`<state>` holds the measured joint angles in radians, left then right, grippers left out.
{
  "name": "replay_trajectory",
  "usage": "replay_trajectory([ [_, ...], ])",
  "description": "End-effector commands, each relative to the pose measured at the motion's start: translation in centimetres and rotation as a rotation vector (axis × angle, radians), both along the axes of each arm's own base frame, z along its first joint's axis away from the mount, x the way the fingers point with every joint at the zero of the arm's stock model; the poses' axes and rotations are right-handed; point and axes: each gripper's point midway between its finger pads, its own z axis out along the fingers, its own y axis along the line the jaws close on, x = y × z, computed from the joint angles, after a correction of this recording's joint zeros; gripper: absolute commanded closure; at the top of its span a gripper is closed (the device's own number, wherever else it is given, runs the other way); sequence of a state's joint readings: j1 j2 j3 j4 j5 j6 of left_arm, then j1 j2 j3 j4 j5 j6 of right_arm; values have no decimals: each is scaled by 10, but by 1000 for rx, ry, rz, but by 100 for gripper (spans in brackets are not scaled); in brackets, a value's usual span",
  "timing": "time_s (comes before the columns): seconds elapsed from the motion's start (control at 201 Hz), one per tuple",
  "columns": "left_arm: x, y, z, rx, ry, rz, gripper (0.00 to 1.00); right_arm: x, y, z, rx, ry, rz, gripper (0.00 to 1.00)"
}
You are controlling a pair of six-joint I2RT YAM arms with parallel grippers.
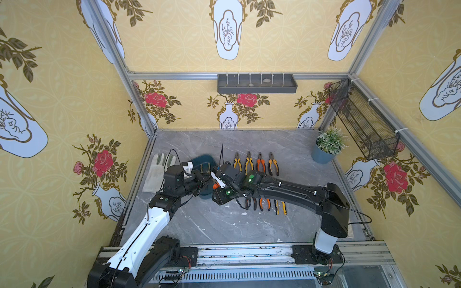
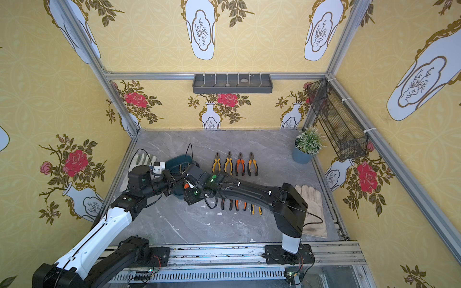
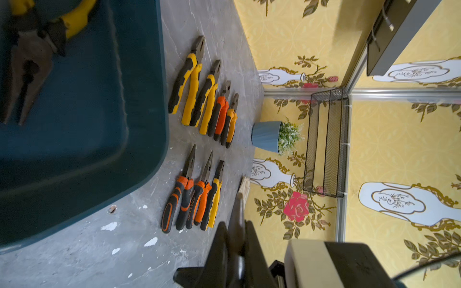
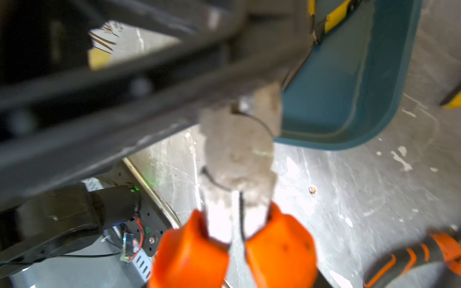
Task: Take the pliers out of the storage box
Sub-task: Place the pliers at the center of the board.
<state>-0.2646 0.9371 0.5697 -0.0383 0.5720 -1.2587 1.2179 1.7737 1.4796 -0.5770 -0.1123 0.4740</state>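
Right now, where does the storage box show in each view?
In both top views: storage box mid-table, left of the pliers rows, largely under the arms.
Left wrist: box close and large, beside the pliers rows.
Right wrist: its rounded end, behind the orange-handled pliers.
Shared landmark: yellow-handled pliers lying inside it.

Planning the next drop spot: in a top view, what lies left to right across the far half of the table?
Work glove → storage box → row of four pliers → potted plant.
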Motion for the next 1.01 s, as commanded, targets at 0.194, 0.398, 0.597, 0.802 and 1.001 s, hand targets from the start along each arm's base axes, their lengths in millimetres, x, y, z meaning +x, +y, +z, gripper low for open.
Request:
replay_trajectory([
  [0.194,-7,4,22,111,-139,-68,100,12,-63,28,-106,-153,-17,2],
  [0.398,-23,11,23,155,-144,-93,100,44,-96,49,-31,-191,-99,3],
  [0.597,-29,13,17,172,-165,-134,100,45,-92,66,33,-194,-81,3],
  [0.802,-37,-13,46,28,-312,-303,100,50,-88,99,232,-243,-76,3],
  [1.001,-51,-28,82,-58,-441,-444,100,45,-92,132,529,-52,43,20],
])
